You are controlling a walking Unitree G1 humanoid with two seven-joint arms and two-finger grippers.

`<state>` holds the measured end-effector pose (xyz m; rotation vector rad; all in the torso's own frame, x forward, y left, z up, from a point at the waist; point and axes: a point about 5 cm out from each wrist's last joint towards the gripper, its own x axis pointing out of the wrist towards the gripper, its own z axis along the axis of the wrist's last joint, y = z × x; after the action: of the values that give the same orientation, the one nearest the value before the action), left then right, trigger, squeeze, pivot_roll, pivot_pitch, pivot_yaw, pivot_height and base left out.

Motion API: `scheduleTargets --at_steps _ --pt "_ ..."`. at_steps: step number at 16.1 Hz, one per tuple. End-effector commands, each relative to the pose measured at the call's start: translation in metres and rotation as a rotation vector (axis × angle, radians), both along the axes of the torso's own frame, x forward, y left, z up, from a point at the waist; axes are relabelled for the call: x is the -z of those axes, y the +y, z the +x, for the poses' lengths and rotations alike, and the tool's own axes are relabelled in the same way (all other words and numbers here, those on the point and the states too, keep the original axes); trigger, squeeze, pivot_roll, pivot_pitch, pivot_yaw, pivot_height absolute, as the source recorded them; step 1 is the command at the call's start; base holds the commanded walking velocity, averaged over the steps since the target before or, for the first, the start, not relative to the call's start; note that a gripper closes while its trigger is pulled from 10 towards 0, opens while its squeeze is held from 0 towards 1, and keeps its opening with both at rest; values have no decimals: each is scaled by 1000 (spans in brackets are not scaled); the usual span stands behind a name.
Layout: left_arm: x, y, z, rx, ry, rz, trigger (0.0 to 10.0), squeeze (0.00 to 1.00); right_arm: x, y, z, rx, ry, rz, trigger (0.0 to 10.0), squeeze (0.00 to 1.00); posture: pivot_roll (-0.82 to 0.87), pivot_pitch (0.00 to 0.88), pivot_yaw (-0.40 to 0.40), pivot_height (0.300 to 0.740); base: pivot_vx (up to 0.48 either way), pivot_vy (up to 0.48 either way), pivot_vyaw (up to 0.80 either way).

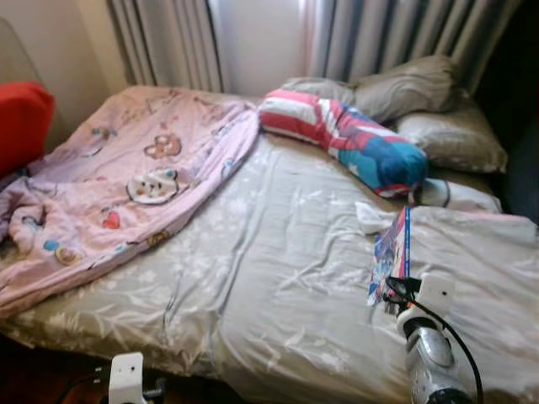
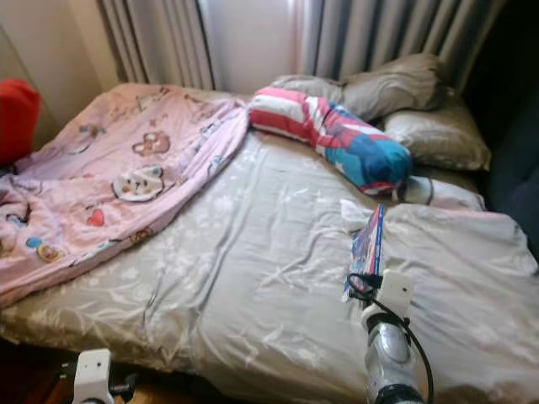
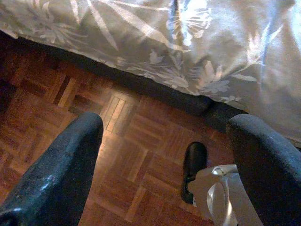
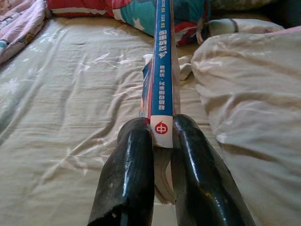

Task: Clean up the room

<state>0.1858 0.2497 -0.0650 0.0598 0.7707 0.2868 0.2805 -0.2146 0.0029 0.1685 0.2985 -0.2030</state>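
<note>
Nearest the camera, the right gripper [image 4: 162,141] has its two black fingers pressed together on the spine end of a thin book [image 4: 161,70], which it holds on edge above the bed [image 1: 253,278]. From the head views the book [image 1: 392,252] stands over the bed's right side, short of the striped pillow [image 1: 345,135] and just beside the rumpled white duvet [image 1: 480,252]; whether its lower edge touches the sheet cannot be told. The left gripper [image 3: 164,165] hangs low at the foot of the bed, over the parquet floor [image 3: 70,108], fingers spread wide with nothing between them. A pink printed blanket [image 1: 126,185] lies heaped across the bed's left side, and grey pillows [image 1: 421,93] sit at its head, behind the striped one.

The step in hand looks like clearing the book off the bed: the grasp is made and the carrying is not yet done. The next move calls for lifting the book clear of the duvet folds and finding somewhere proper to set it, a shelf or desk not visible here. The pinch sits at one end of a slim, floppy thing, so it may swing or slip if moved fast.
</note>
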Motion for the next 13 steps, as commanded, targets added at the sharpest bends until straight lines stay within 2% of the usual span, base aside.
scheduleTargets --at_steps 1,6,13 --pt "0 4 -2 -5 3 13 10000 0 -10 2 9 -9 -49 -9 10000 0 148 34 -50 740 0 0 0" --pt "0 2 -3 -3 -5 -7 10000 0 -10 0 8 -3 -50 -9 10000 0 147 23 -51 740 0 0 0" --pt "2 2 -6 -8 2 -21 10000 0 -1 -6 -2 33 -5 -11 10000 0 148 30 -49 740 0 0 0"
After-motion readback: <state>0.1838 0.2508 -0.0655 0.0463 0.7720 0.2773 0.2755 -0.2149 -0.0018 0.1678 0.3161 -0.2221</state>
